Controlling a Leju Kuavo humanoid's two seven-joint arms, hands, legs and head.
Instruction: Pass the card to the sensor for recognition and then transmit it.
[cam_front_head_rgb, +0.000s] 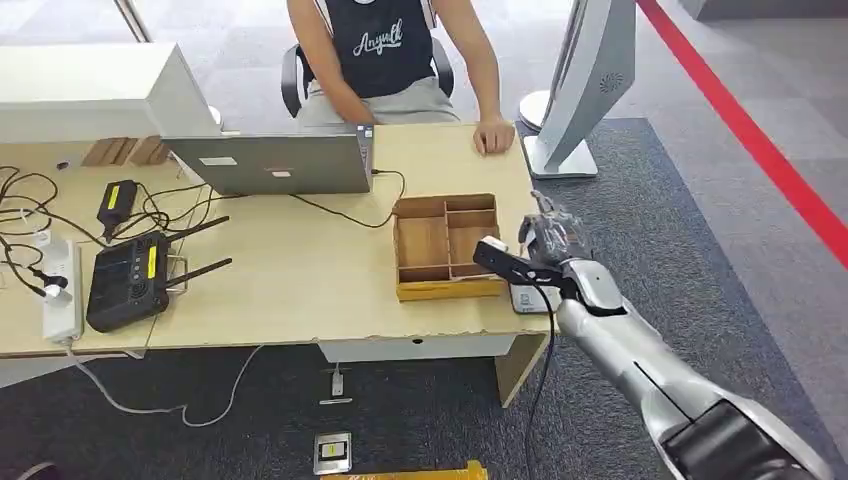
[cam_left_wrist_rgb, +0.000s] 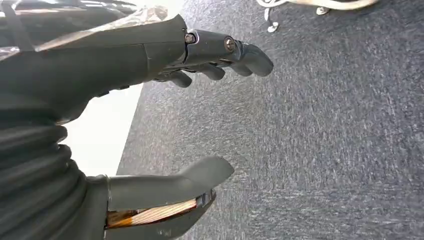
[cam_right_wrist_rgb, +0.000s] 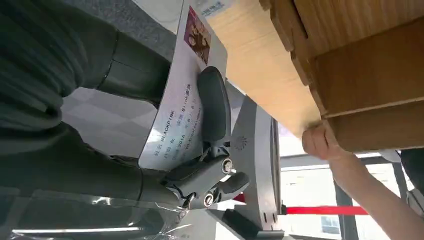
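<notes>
The right hand (cam_front_head_rgb: 548, 243) reaches over the table's (cam_front_head_rgb: 300, 280) right edge, just beside the wooden tray (cam_front_head_rgb: 446, 247), and grips the card (cam_right_wrist_rgb: 176, 107): the thumb presses on its printed face while the other fingers sit behind it, mostly hidden (the print is partly readable). From the head view the card cannot be made out. A small device (cam_front_head_rgb: 527, 298) under the wrist is half covered. The left hand (cam_left_wrist_rgb: 165, 120) hangs over grey carpet (cam_left_wrist_rgb: 325, 140), fingers apart, holding nothing. A person's hand (cam_front_head_rgb: 493, 135) rests on the far table edge.
</notes>
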